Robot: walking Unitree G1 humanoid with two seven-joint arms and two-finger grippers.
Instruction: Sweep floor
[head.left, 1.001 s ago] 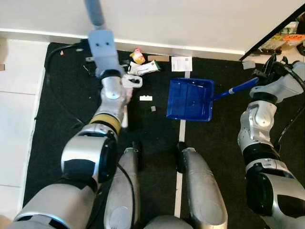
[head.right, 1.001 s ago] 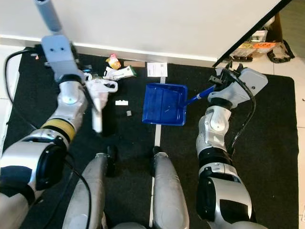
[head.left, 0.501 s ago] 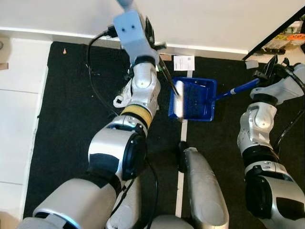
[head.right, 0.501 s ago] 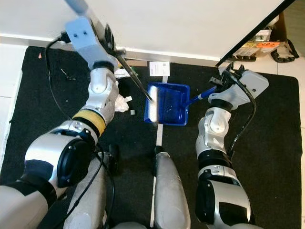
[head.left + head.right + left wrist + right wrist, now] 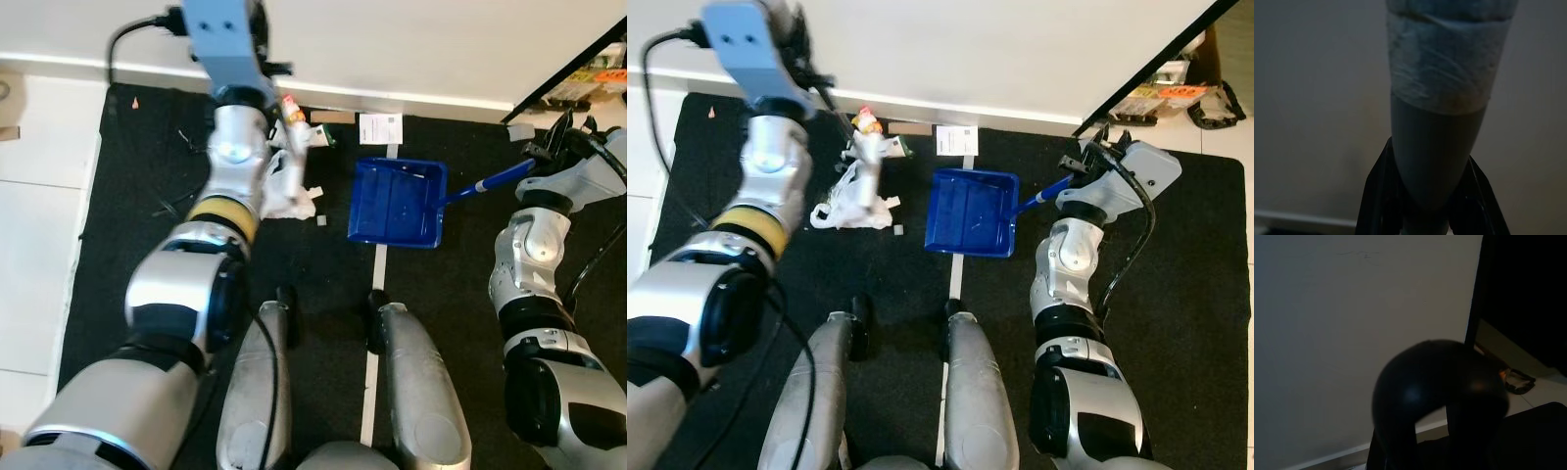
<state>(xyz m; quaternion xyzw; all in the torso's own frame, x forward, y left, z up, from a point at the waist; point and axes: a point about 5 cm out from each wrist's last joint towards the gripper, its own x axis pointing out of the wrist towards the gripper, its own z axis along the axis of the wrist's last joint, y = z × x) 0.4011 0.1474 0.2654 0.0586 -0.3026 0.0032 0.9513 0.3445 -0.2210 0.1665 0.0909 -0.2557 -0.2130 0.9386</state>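
Now the left arm has swung back from the blue plastic dustpan (image 5: 397,201) toward the white wall (image 5: 392,39), so the half-second-old pose, with the broom reaching into the pan's mouth, is gone. The left tool (image 5: 1431,215) is clamped around the grey broom handle (image 5: 1437,147), its two black fingers (image 5: 1376,196) pressed on either side of the shaft just below a band of pale tape. The stroke appears to have dragged some litter along without delivering it: a crumpled white plastic bag (image 5: 854,201) now lies on the black floor mat (image 5: 147,245), left of the pan and apart from it, with a small white scrap (image 5: 898,230) between bag and pan. A small yellow and red wrapper (image 5: 862,120) and a white paper label (image 5: 950,142) sit near the baseboard, closer to the wall than the pan is.

The right tool (image 5: 563,137) is up at the far end of the dustpan's blue handle (image 5: 480,183), holding the pan flat on the mat across a white tape line (image 5: 370,323); its fingers are too small and dark to read, so their opening cannot be told. The pan has stayed where it was.

Judging from this, the sweep is only partway done: the pan looks empty, and the broom seems to be drawn back for another pass at the pile.
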